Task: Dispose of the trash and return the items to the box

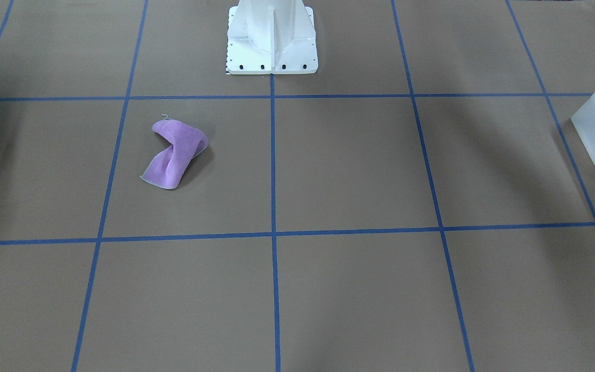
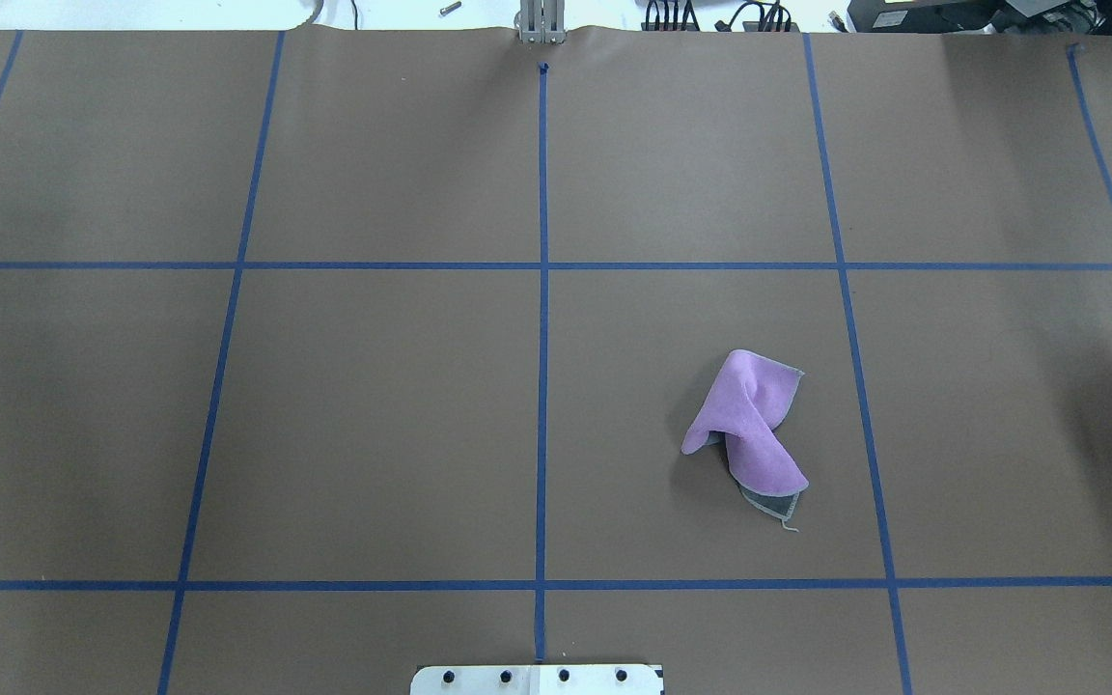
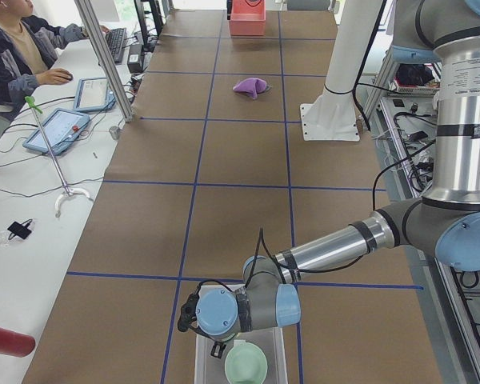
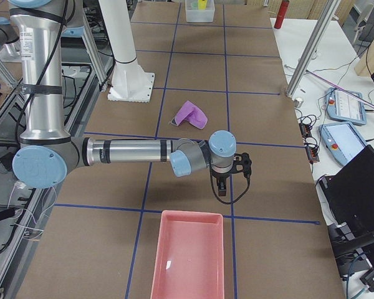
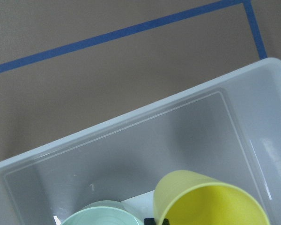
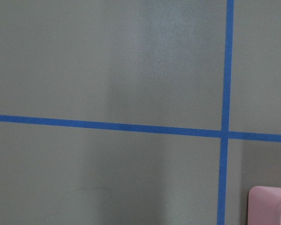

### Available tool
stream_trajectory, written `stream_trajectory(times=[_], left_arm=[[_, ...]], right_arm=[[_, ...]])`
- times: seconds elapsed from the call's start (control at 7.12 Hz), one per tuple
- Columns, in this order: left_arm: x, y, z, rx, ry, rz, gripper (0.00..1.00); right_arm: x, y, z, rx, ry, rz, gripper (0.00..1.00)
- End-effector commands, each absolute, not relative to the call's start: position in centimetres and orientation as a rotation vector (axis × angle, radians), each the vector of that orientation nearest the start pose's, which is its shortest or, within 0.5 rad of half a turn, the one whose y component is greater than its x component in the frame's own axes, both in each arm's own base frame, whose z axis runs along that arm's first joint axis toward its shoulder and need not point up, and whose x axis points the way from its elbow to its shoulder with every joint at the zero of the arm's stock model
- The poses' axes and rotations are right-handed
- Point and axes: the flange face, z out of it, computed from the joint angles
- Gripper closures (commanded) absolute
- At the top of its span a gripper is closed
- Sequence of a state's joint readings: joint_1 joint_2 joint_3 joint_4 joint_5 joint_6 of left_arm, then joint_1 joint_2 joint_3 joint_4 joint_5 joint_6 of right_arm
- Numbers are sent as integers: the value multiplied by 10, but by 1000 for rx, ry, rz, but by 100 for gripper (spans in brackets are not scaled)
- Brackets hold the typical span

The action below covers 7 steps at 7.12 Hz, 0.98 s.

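Robotics lab: tape-gridded table (image 2: 373,415), operator (image 3: 16,40) w/ tablets (image 3: 56,130) + keyboard (image 3: 116,40).

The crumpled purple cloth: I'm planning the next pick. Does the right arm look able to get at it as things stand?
Probably yes. The crumpled purple cloth lies by itself on the brown table, nothing on or against it; the right gripper hangs nearby, pointing down, with nothing between them.

table (image 2: 373,415): brown, blue-taped | carries: purple cloth (image 2: 754,425); frosted box (image 1: 589,144); pink tray (image 4: 187,261)
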<state>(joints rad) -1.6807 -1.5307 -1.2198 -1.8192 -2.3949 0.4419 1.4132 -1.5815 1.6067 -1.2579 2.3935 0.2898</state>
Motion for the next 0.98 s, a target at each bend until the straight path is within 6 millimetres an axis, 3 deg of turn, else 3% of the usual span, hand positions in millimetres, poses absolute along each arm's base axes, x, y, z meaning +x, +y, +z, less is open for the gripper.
stream_trajectory(times=[0.0, 0.56, 0.7, 0.84], left_arm=[[-97, -427, 820, 72, 835, 254, 100], [-84, -428, 825, 44, 834, 239, 100], [-83, -427, 826, 42, 834, 240, 84], [-81, -428, 826, 39, 834, 246, 61]], right_arm=[[-21, -507, 609, 129, -864, -17, 0], [-24, -507, 609, 123, -866, -24, 0], [-25, -507, 609, 122, -867, -25, 0], [-25, -506, 609, 122, -867, -24, 0]])
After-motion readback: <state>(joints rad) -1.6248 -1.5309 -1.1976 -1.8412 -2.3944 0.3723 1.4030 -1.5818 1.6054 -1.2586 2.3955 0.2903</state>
